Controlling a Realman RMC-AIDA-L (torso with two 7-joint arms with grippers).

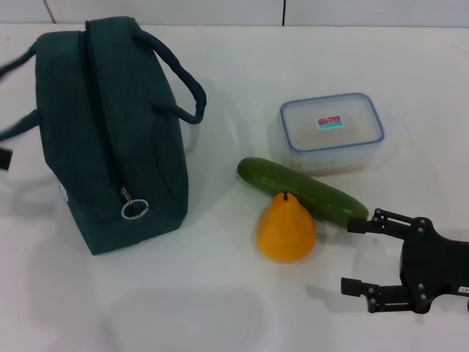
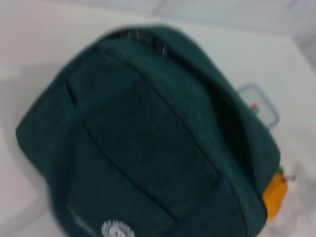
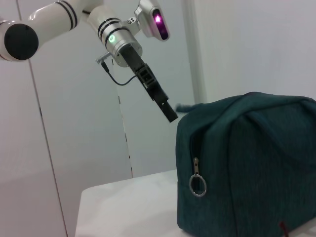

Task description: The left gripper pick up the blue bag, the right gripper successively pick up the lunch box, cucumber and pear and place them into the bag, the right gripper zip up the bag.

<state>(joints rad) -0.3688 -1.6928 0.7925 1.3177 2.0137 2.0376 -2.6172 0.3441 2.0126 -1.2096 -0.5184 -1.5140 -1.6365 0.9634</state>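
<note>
We are at the first step. Our left gripper (image 3: 168, 111) hangs above the far side of the blue bag (image 1: 110, 139), which stands on the table (image 1: 220, 293); the gripper is empty, but we cannot tell whether it is open. Our right gripper (image 1: 359, 257) waits open near the cucumber (image 1: 300, 189). Next, the left must take a handle (image 1: 179, 81).

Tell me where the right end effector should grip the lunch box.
Probably across the short width of the lunch box, coming straight down. It lies flat, lid up, and the cucumber crowds its near side, so a low side approach looks blocked.
</note>
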